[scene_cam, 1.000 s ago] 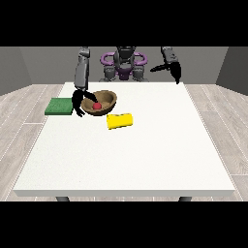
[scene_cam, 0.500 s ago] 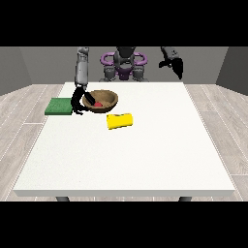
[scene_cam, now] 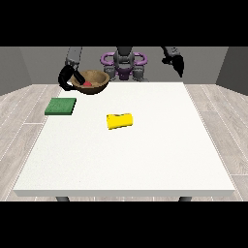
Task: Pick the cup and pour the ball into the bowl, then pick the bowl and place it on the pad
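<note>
A brown wooden bowl (scene_cam: 93,81) is held up above the table's far left, with a red ball (scene_cam: 87,84) inside it. The hand at the view's left (scene_cam: 66,79) is curled around the bowl's left rim. A yellow cup (scene_cam: 119,120) lies on its side near the table's middle. The green pad (scene_cam: 61,106) lies flat at the table's left edge, in front of and below the bowl. The hand at the view's right (scene_cam: 177,64) hangs raised above the far right corner, holding nothing.
The white table (scene_cam: 145,155) stretches wide toward the camera. The robot's purple and grey torso (scene_cam: 124,64) stands behind the far edge. Grey plank floor surrounds the table.
The hand at the view's left has lifted the bowl with the ball off the table and upward. The other hand has risen slightly. Cup and pad have not moved.
</note>
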